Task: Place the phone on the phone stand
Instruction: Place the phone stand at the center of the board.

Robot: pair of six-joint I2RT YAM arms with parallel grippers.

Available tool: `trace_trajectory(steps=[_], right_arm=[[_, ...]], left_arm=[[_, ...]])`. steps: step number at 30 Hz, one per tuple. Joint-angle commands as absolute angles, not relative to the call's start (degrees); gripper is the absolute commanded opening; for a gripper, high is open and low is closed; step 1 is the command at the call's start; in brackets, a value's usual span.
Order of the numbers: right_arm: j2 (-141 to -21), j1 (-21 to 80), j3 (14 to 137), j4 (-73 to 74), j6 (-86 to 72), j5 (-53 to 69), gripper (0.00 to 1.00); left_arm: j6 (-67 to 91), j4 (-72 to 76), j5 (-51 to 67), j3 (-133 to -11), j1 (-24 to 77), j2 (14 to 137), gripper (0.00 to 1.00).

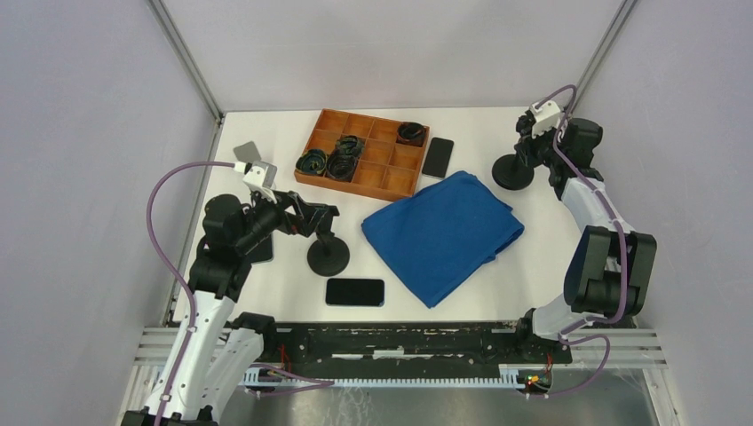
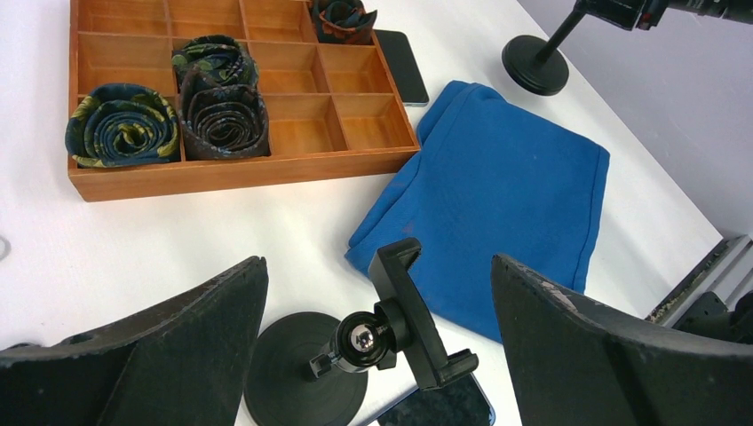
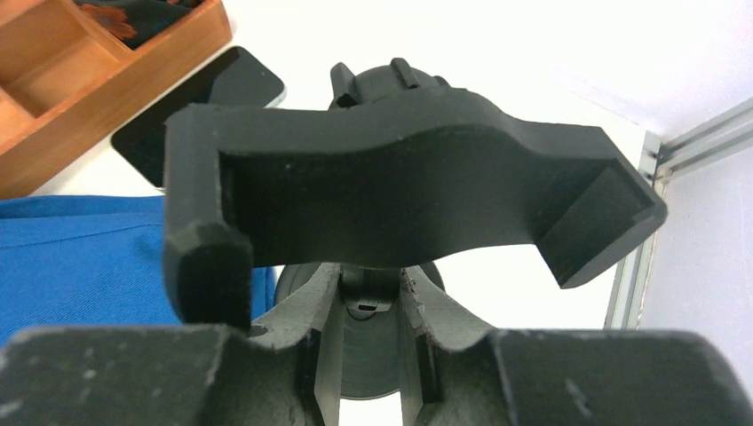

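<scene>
A black phone lies flat near the table's front edge; its corner shows low in the left wrist view. Just behind it stands a black phone stand with an empty cradle. My left gripper hovers over this stand, open, the cradle sitting low between its wide-apart fingers. A second phone stand stands at the back right. My right gripper is shut on that stand's neck just under its empty cradle. Another phone lies beside the tray.
A wooden compartment tray at the back centre holds several rolled dark ties. A folded blue cloth covers the table's middle right. A dark flat object lies partly under my left arm. Grey walls close three sides.
</scene>
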State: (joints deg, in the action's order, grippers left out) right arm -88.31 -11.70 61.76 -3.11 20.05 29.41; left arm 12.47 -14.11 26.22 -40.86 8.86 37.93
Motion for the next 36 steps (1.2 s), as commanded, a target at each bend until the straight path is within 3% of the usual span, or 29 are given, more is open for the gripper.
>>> trace_trajectory(steps=[1, 16, 28, 31, 36], right_arm=[[-90.3, -10.6, 64.7, -12.5, 17.3, 23.4, 0.09], [-92.3, -6.8, 58.0, -15.6, 16.3, 18.0, 0.16], [-89.8, -6.7, 55.7, -12.4, 18.3, 19.6, 0.39], [-88.7, -6.7, 55.0, -12.9, 18.4, 19.1, 0.36], [-89.2, -6.8, 56.9, -14.7, 17.2, 18.0, 0.14]], left_arm=[[8.7, -12.9, 25.4, -40.8, 9.1, 38.1, 1.00], [8.5, -13.1, 25.0, -40.8, 9.2, 37.8, 1.00], [8.6, -13.1, 25.0, -40.7, 9.1, 36.8, 1.00], [8.7, -13.1, 25.0, -40.7, 9.1, 36.6, 1.00], [8.7, -13.1, 25.2, -40.6, 9.1, 36.6, 1.00]])
